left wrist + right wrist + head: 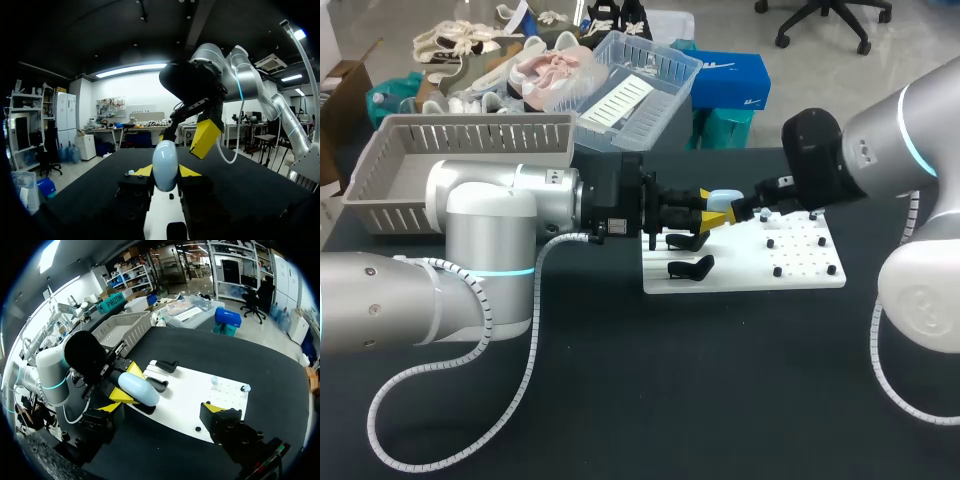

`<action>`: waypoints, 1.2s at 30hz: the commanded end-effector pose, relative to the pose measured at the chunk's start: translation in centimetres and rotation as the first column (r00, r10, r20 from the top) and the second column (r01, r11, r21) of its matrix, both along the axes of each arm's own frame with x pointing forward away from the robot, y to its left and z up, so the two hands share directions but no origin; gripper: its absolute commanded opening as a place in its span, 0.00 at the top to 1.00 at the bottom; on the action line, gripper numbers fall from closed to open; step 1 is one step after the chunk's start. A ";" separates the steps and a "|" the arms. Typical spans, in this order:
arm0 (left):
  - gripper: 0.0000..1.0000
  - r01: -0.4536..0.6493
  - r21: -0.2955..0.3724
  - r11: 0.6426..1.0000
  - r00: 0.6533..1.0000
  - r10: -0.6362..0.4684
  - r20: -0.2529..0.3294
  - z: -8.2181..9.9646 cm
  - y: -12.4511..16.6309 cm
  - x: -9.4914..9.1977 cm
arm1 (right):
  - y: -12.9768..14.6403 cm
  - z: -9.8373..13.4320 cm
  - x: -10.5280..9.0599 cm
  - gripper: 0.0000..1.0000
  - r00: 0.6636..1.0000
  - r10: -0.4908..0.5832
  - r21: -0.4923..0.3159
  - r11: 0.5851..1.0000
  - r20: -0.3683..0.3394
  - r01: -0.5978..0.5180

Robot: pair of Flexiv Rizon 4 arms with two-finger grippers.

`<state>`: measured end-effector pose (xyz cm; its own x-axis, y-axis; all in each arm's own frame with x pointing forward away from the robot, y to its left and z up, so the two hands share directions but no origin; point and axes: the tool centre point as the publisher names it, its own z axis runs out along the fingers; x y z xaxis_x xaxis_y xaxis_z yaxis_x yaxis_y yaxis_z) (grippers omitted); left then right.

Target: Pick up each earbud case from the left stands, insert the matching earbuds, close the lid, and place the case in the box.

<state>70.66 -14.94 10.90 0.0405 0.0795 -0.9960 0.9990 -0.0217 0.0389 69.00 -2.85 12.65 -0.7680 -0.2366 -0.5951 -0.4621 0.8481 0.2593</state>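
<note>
Firmly pinched from both sides between the yellow tips of the left claw: pale blue earbud case, held up above the white board on the dark surface. Just ahead of the case, very near it, the right claw, fully open. Down on the board, three black stands and two small earbuds. Behind the left arm, grey box.
</note>
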 end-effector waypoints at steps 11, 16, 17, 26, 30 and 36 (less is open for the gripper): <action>1.00 0.000 -0.002 1.000 1.000 0.001 0.001 -0.1 0.0 0.0 | 0.0 -0.3 0.4 0.00 0.999 -0.035 -0.022 0.999 0.003 0.035; 1.00 0.000 -0.002 1.000 1.000 0.001 0.001 -0.1 0.0 0.0 | -0.1 -0.4 0.6 0.00 0.999 -0.040 -0.022 0.999 0.001 0.040; 1.00 0.000 -0.002 1.000 1.000 0.001 0.001 -0.1 0.0 0.0 | -0.1 -0.4 0.6 0.00 0.999 -0.041 -0.023 0.999 0.001 0.041; 1.00 0.000 -0.002 1.000 1.000 0.001 0.001 -0.1 0.0 0.0 | -0.1 -0.3 0.8 0.00 0.999 -0.048 -0.025 0.999 0.003 0.048; 1.00 0.000 -0.002 1.000 1.000 0.001 0.001 -0.1 0.0 0.0 | -0.3 -0.4 0.9 0.00 0.998 -0.055 -0.023 0.998 0.001 0.055; 1.00 0.000 -0.002 1.000 1.000 0.001 0.001 -0.1 0.0 0.0 | -0.4 -0.5 1.0 0.00 0.998 -0.063 -0.021 0.998 0.000 0.063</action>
<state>70.70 -14.92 10.90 0.0404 0.0793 -0.9960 0.9990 -0.0210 0.0389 70.09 -3.34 12.28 -0.7859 -0.2054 -0.5832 -0.4137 0.8757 0.2490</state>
